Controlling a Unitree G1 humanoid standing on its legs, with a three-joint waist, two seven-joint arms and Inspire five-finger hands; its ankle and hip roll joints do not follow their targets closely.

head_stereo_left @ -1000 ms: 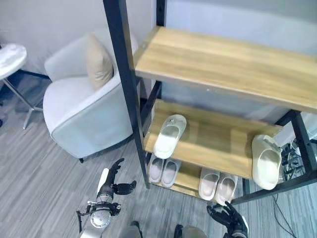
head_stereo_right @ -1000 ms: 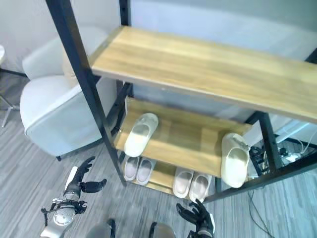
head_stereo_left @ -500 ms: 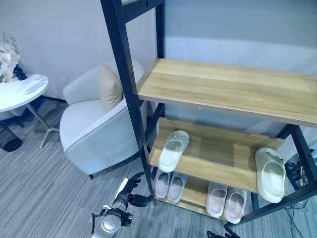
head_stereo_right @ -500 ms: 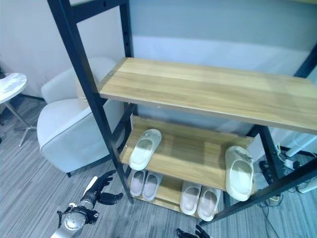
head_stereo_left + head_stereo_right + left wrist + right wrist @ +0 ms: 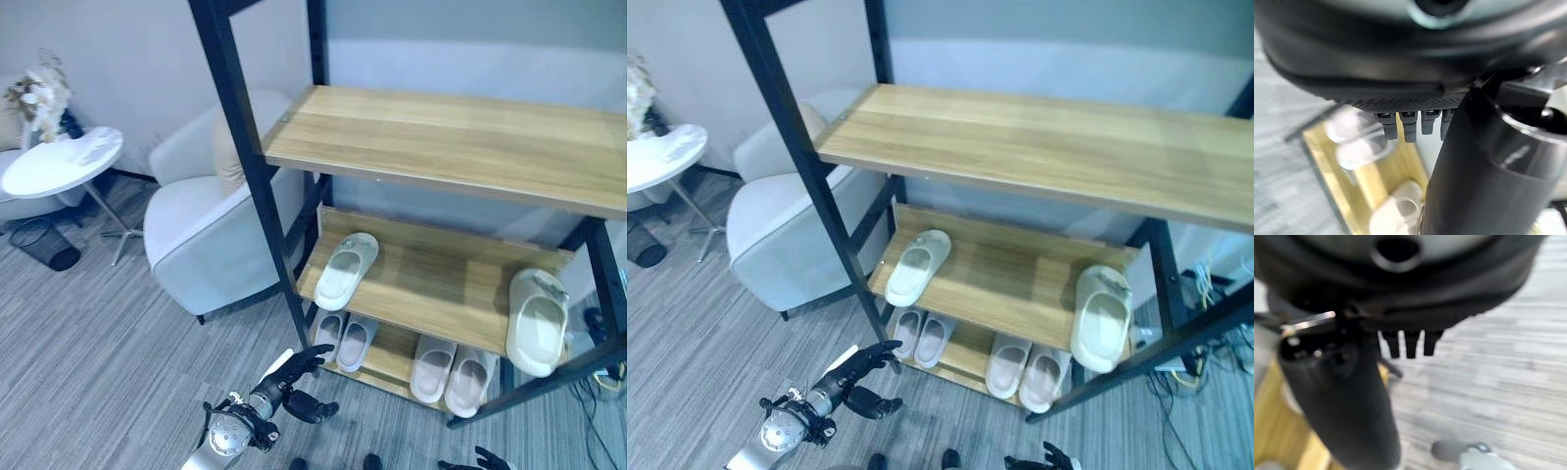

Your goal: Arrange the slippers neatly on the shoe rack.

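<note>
No legible writing; left hand (image 5: 294,384), fingers spread and empty, low before the black-framed wooden shoe rack (image 5: 257,186); one cream foam slipper (image 5: 345,270) at the middle shelf's left end, its mate (image 5: 537,321) at the right; right hand (image 5: 480,461), fingers loosely spread, at the lower edge.

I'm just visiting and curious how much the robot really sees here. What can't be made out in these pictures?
- Right robot hand: cut off by the bottom edge of the left eye view, so most of it is out of frame.
- Bottom-shelf slippers: blurred in the left wrist view, partly hidden behind the left robot hand.
- Back of the shoe rack's bottom shelf: hidden under the shelf above.
</note>
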